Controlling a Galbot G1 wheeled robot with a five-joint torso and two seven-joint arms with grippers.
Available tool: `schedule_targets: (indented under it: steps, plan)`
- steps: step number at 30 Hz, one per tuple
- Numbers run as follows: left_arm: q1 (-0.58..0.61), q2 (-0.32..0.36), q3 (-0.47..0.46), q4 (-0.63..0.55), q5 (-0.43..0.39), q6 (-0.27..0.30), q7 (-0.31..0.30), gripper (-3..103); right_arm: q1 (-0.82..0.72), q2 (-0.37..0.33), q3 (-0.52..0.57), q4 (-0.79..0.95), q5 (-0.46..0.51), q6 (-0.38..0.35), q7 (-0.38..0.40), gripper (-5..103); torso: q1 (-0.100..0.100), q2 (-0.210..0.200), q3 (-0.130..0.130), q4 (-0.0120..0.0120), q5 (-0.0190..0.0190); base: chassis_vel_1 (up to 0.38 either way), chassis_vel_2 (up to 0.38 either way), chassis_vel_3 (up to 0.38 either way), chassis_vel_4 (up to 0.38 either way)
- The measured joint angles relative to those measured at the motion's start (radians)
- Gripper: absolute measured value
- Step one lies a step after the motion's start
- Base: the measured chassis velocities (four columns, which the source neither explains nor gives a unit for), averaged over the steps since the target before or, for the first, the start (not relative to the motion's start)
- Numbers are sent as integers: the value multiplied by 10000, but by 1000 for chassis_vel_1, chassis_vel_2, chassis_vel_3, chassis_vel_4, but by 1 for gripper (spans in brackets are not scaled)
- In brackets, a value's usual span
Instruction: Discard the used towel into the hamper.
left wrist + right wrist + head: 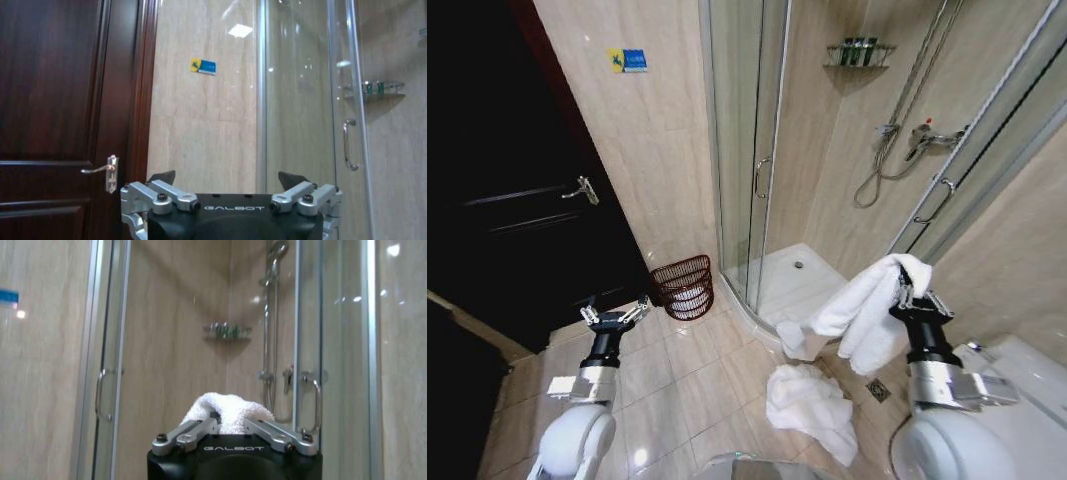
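One white terry towel (pixel 867 310) clamped in right gripper (pixel 912 293) | round reddish-brown open-weave hamper (pixel 684 287) lies forward-left of it | left gripper (pixel 614 316), fingers spread and empty, nearer

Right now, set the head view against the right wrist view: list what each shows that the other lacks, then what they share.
Head view alone: the hamper on the floor by the wall beside the shower, a second white towel heaped on the tiles, the dark door, and the left gripper, open and empty.

Right wrist view alone: nothing of the task.

Shared: the right gripper shut on the white towel, with the glass shower enclosure and its corner shelf ahead.
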Motion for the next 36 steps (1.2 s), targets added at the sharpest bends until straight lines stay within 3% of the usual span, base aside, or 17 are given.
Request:
schedule_targets:
  steps: [3, 6, 7, 10, 11, 14, 17, 20, 23, 28, 33, 36]
  plan:
    - [-78, 8, 14, 93, -1, -10, -1, 100, -99, -576, 676, 0, 572, -79, -45, 3, 0, 0, 0, -2, 1, 0, 0, 0, 0]
    - [-194, -16, 52, 169, -6, -12, -1, 100, 182, -1643, 2097, 3, 2183, -411, -107, 3, 0, 0, 0, -5, 3, 0, 0, 0, 0]
    - [-194, -16, 52, 169, -6, -12, -1, 100, 182, -1643, 2097, 3, 2183, -411, -107, 3, 0, 0, 0, -5, 3, 0, 0, 0, 0]
    - [-209, -34, 33, 194, 3, -12, -1, 100, 763, -2776, 2985, 3, 3580, -667, 111, 3, 1, 0, 0, -1, -3, 0, 0, 0, 0]
    - [-209, -34, 33, 194, 3, -12, -1, 100, 763, -2776, 2985, 3, 3580, -667, 111, 3, 1, 0, 0, -1, -3, 0, 0, 0, 0]
    - [-221, -53, -69, 248, 21, -5, 0, 100, 1695, -3782, 3130, -2, 4167, -670, 214, 3, 2, 0, 1, -1, -4, 0, 0, 0, 0]
    - [-254, -66, -155, 334, 49, 16, 0, 100, 2374, -4101, 2718, -332, 4146, -446, 222, 3, 1, 0, 0, 1, -10, 0, 0, 0, 0]
    - [-335, -109, -222, 465, 119, 67, 0, 100, 2816, -4006, 2271, -1031, 3749, -251, 72, 3, 1, -1, 1, 3, -3, 0, 0, 0, 0]
    - [-502, -155, -241, 685, 229, 171, 0, 100, 2917, -3380, 2040, -1516, 3029, -89, -370, 3, 2, -1, 2, -2, 5, 0, 0, 0, 0]
    - [-753, -256, -115, 1040, 375, 232, -23, 100, 2685, -3125, 2259, -757, 3162, -375, -171, 3, 2, -1, 0, -4, -13, 0, 0, 0, 0]
    - [-761, -297, 95, 1118, 434, 221, -138, 100, 2340, -3256, 2467, -197, 3231, -504, 70, 3, -1, -1, -1, -2, -6, 0, 0, 0, 0]
    - [-615, -256, 162, 948, 343, 197, -157, 100, 2014, -2939, 2459, -41, 3124, -626, 214, 3, -1, 0, -1, 0, -2, 0, 0, 0, 0]
